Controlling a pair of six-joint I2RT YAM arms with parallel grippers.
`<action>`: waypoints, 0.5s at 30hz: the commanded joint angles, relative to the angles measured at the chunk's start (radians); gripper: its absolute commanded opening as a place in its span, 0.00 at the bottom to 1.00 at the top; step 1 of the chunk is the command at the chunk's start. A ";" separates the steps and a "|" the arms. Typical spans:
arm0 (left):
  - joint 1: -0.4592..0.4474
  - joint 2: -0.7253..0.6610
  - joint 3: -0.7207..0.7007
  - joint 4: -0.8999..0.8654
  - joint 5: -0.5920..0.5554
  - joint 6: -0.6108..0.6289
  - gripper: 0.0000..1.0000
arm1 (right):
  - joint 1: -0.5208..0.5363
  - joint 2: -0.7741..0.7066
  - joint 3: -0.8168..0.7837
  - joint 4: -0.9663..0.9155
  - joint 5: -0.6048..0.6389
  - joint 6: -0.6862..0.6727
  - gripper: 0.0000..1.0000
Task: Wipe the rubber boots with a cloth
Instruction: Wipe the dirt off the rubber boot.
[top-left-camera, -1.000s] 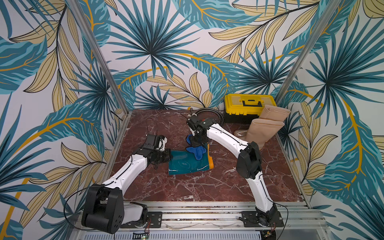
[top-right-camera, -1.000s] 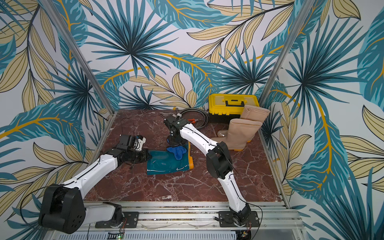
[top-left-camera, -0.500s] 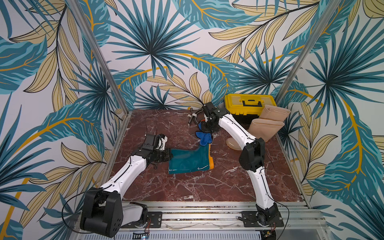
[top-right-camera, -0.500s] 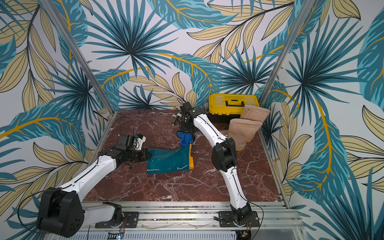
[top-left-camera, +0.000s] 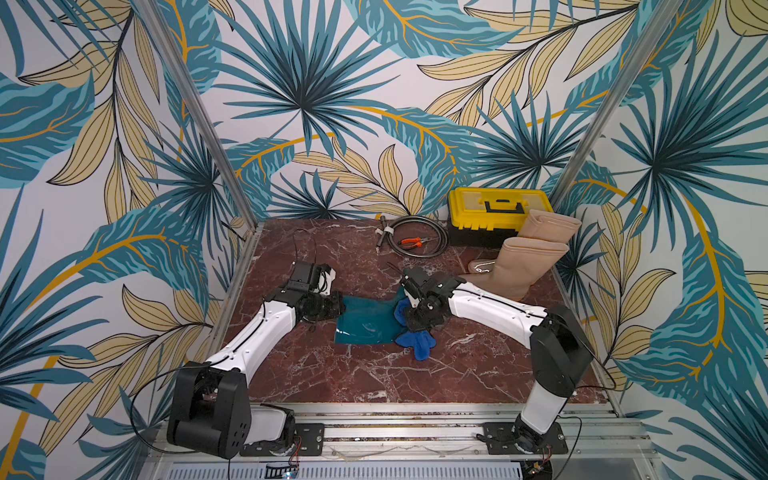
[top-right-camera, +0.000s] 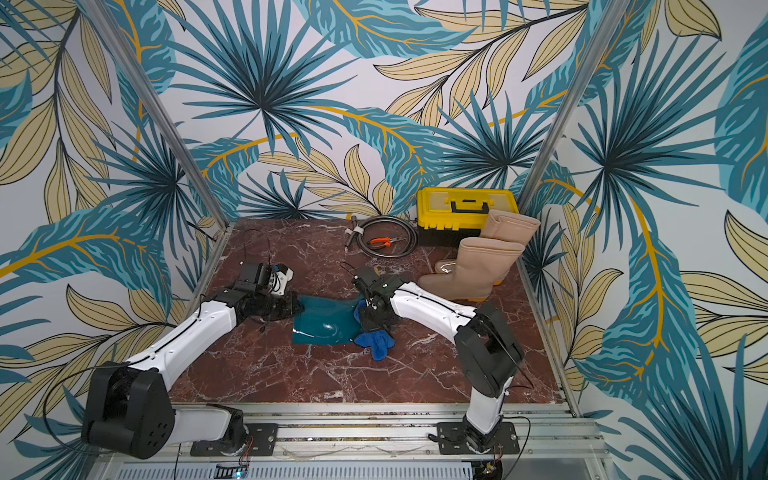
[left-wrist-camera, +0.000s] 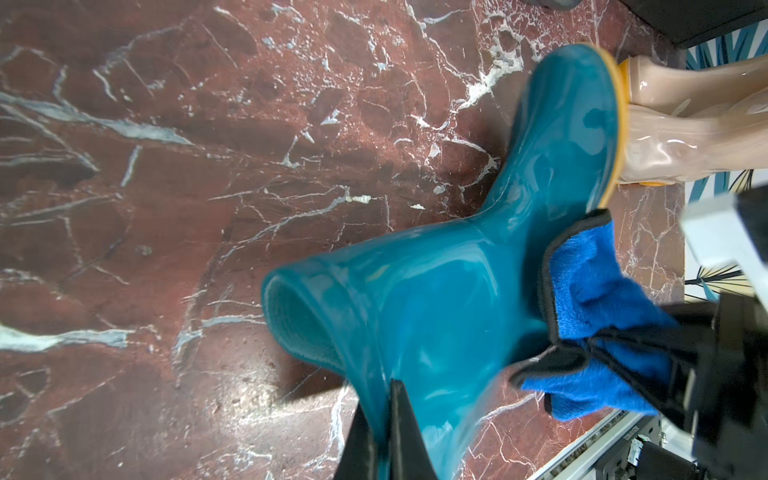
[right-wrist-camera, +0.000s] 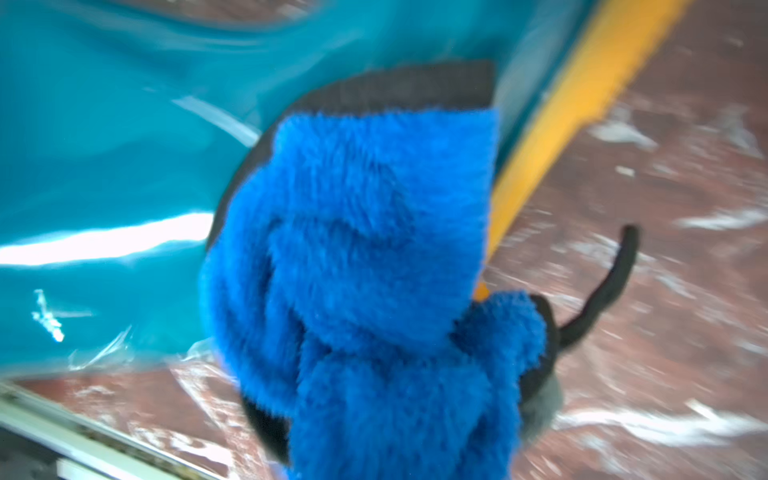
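A dark teal rubber boot (top-left-camera: 365, 320) (top-right-camera: 324, 322) lies on its side mid-floor, its orange-yellow sole (right-wrist-camera: 573, 104) turned to the right. My left gripper (top-left-camera: 332, 305) (left-wrist-camera: 384, 419) is shut on the rim of its shaft (left-wrist-camera: 374, 374). My right gripper (top-left-camera: 419, 322) (top-right-camera: 374, 322) is shut on the blue cloth (top-left-camera: 415, 343) (right-wrist-camera: 374, 270), which rests against the boot's foot near the sole and trails onto the floor. The cloth hides that gripper's fingers in the right wrist view. Two beige boots (top-left-camera: 528, 262) (top-right-camera: 482, 266) stand at the back right.
A yellow toolbox (top-left-camera: 494, 208) sits against the back wall, with a coiled hose (top-left-camera: 415, 241) and orange pliers (top-left-camera: 409, 242) beside it. Patterned walls close in three sides. An aluminium rail (top-left-camera: 374, 415) runs along the front of the marble floor.
The right arm, which swung toward the back of the floor half a second ago, has come forward and down again, bringing the cloth to the teal boot's foot. The left gripper keeps its hold.
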 joint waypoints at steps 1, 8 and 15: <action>0.005 -0.009 0.032 -0.012 -0.016 0.024 0.00 | 0.014 -0.042 -0.089 -0.017 -0.019 0.072 0.00; 0.005 -0.023 0.034 -0.027 -0.001 0.027 0.00 | 0.002 0.176 0.373 -0.152 0.100 -0.069 0.00; 0.003 -0.055 0.014 -0.027 0.025 0.011 0.00 | -0.036 0.447 0.800 -0.246 0.034 -0.079 0.00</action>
